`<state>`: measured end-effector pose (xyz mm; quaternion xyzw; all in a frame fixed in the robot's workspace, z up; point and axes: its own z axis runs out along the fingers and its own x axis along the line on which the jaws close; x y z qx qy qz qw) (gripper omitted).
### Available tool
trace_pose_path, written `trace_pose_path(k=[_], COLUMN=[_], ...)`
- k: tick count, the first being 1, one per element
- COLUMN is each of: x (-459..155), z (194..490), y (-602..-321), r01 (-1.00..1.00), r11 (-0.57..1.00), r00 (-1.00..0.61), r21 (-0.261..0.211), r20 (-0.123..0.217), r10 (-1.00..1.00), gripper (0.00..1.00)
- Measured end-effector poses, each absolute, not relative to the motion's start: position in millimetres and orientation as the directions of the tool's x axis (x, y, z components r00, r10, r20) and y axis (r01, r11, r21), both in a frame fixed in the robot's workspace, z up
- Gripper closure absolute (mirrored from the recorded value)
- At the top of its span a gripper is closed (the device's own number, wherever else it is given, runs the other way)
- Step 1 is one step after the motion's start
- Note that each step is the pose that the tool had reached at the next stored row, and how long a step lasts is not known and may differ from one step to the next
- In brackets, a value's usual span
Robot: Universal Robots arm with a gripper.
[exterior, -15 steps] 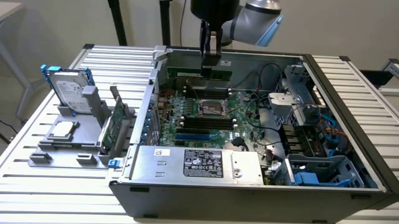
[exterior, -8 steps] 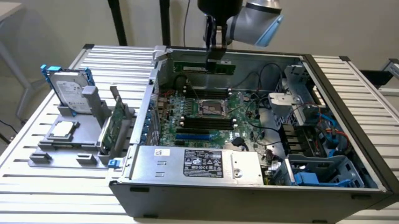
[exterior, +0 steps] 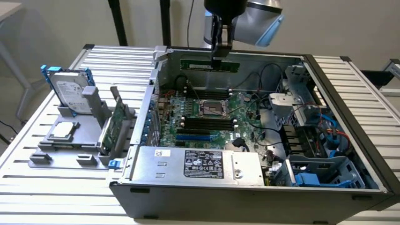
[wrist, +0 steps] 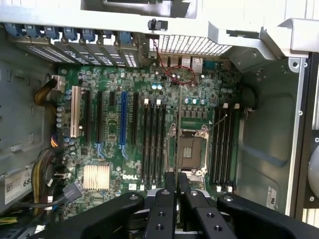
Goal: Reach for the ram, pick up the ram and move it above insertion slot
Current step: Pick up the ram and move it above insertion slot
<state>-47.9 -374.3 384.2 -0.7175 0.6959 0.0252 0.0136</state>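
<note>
**Ram held above the open computer case**

The hand (exterior: 218, 57) hangs from the arm over the far side of the open computer case (exterior: 250, 187), its fingers (wrist: 171, 185) closed tight on the ram (exterior: 209, 65). The ram is a thin green stick, level and lengthwise along the case's far wall, lifted clear of the motherboard (exterior: 206, 117). In the wrist view the two fingers stand pressed together with the ram edge-on between them, above the board near the processor socket (wrist: 191, 152), with black memory slots (wrist: 153, 142) on one side of the socket and more on the other.

The case lies on its side on a slatted counter (exterior: 56, 187). Toward the counter's edge at the exterior view's left, a grey holder (exterior: 62, 145) carries a silver hard drive (exterior: 70, 91) with blue rails, standing upright, and a green expansion card (exterior: 114, 124) on edge just beside the case wall.
</note>
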Motion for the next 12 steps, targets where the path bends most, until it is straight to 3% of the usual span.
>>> trace_pose_path(k=[12], x=[-47.5], z=[384.1], y=[-374.2], r01=[-0.999], r11=[-0.031], r00=[0.03], r21=[0.015], r20=[-0.055], r10=[-0.998], gripper=[0.87])
